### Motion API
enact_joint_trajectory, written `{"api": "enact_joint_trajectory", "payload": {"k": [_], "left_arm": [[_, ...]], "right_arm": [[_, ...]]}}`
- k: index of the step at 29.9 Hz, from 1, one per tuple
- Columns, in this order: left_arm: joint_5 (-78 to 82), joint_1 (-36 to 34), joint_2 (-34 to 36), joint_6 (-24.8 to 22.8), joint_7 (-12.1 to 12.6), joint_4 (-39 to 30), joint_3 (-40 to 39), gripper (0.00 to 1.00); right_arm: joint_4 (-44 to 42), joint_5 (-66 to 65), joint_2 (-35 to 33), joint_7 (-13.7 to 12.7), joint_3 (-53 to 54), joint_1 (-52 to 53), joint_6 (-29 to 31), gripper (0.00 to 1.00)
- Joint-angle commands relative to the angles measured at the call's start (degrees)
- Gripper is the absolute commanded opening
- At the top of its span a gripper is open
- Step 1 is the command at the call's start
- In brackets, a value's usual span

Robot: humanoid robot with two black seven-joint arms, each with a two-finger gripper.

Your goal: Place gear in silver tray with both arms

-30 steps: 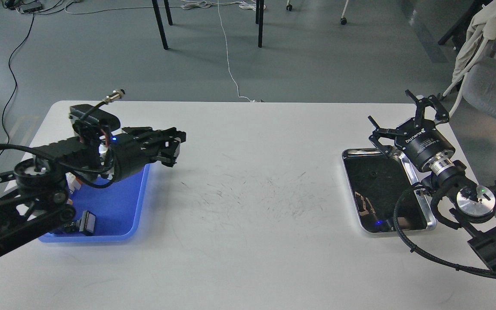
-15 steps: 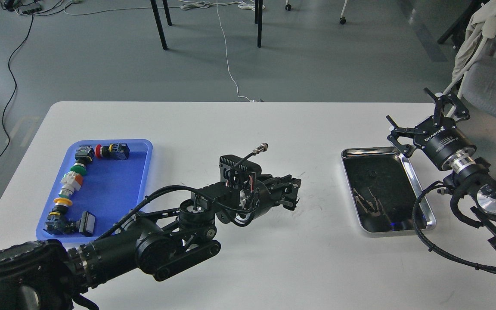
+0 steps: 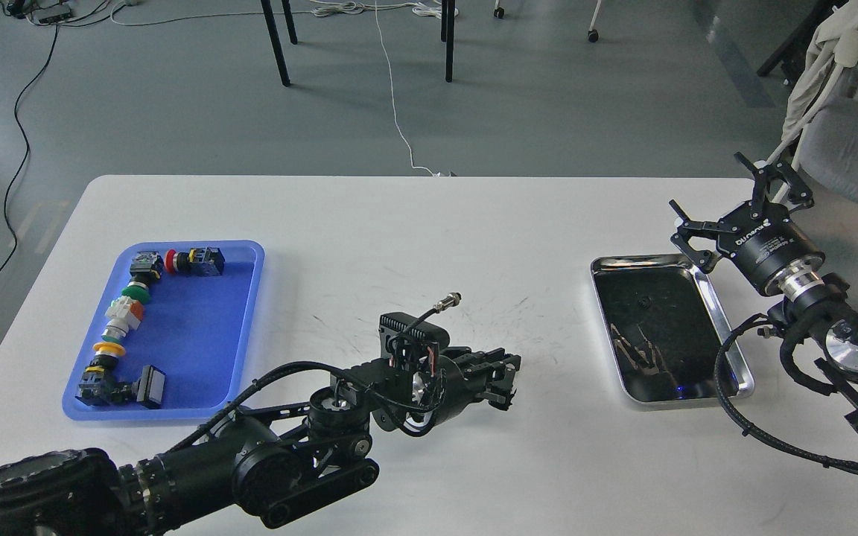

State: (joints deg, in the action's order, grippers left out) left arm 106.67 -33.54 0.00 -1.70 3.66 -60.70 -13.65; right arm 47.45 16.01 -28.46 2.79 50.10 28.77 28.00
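While low over the white table (image 3: 429, 223), left gripper (image 3: 502, 376) sunk slightly since half a second ago, fingers near-closed, any gear between them impossible to tell. Silver tray (image 3: 727, 344) well ahead of it; right gripper (image 3: 734, 201), claws spread, unmoved just beyond.

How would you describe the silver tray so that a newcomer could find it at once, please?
Start at the white table and look to its right end, beside the right gripper. The silver tray lies there: shiny metal with a dark mirror-like bottom, unlike the blue plastic tray of parts at the left.
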Motion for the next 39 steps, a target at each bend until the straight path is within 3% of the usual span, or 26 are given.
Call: {"api": "enact_joint_trajectory", "payload": {"k": [1, 13, 15, 18, 20, 25, 29, 35, 39], "left_arm": [[0.02, 0.23, 0.0, 0.55, 0.03, -0.21, 0.29, 0.21], [-3.48, 0.23, 0.0, 5.73, -0.32, -0.21, 0.29, 0.52], [-4.98, 0.14, 0.0, 7.14, -0.4, -0.21, 0.21, 0.63], [-7.0, -0.56, 0.0, 8.98, -0.41, -0.21, -0.41, 0.89], [-9.1, -1.0, 0.0, 10.3, -0.32, -0.3, -3.12, 0.97], [-16.92, -2.49, 0.0, 10.48, 0.21, -0.39, -14.54, 0.98], [-26.4, -6.71, 0.0, 10.48, 1.35, -1.96, -22.54, 0.98], [-38.73, -9.44, 18.34, 10.66, 1.62, -8.9, -23.88, 0.98], [-38.74, -9.18, 24.77, 10.66, 1.0, -14.0, -23.44, 0.98]], "right_arm": [[0.1, -0.01, -0.02, -0.06, -0.09, 0.06, 0.0, 0.98], [1.15, -2.82, -0.37, -0.06, -0.09, 0.76, 0.0, 0.98], [1.94, -2.91, -0.37, -0.23, -0.18, 1.72, 0.0, 0.98], [4.13, -5.27, -0.46, -0.5, -0.88, 3.39, 0.0, 0.98], [6.5, -9.05, -0.54, -0.59, -2.11, 5.5, 0.0, 0.98], [10.82, -18.11, -3.17, -0.67, -8.25, 12.17, 0.0, 0.98], [14.32, -25.3, -8.17, -0.94, -22.56, 21.74, 0.0, 0.98], [20.12, -47.17, -11.35, -1.29, -46.99, 39.32, -0.05, 0.98], [28.29, -58.88, -7.77, -5.32, -64.73, 50.56, 0.0, 0.98]]}}
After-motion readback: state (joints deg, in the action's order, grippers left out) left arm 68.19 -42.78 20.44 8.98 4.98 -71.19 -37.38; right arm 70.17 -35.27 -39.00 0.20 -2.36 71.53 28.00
